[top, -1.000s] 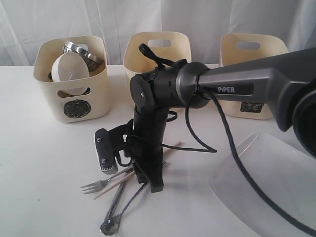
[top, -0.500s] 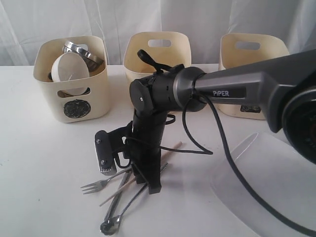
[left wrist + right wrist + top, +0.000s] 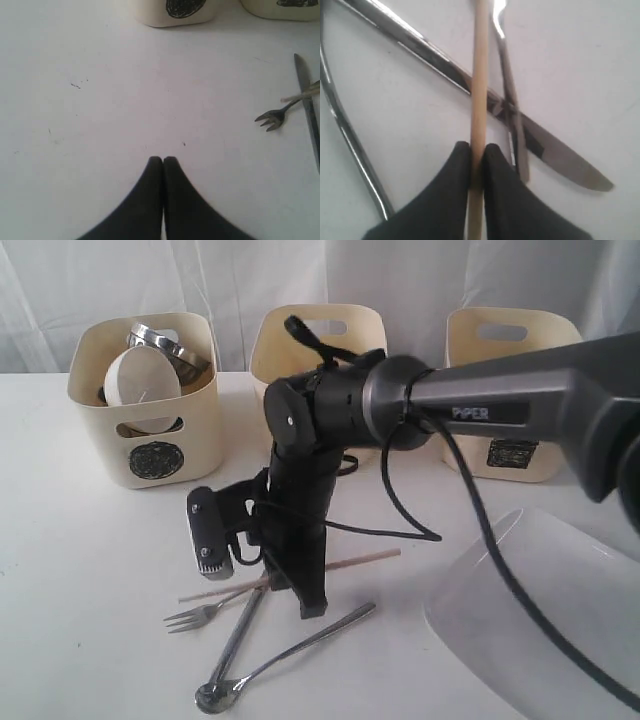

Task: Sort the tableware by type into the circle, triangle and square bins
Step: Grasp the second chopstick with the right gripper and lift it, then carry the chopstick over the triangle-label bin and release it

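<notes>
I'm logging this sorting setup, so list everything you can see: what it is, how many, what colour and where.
bins: three, cream, in a row at the back of the table
white bowl: one, white, in the left bin
steel vessel: at least one, silver, in the left bin behind the bowl
chopstick: one seen, tan wood, crossing over the knife
fork: one, silver, on the table
knife: one, silver, on the table
spoon: one, silver, near table edge
plate: one, white, near right
table: one, white
right claw: black, shut on the chopstick
left claw: black, shut, empty
</notes>
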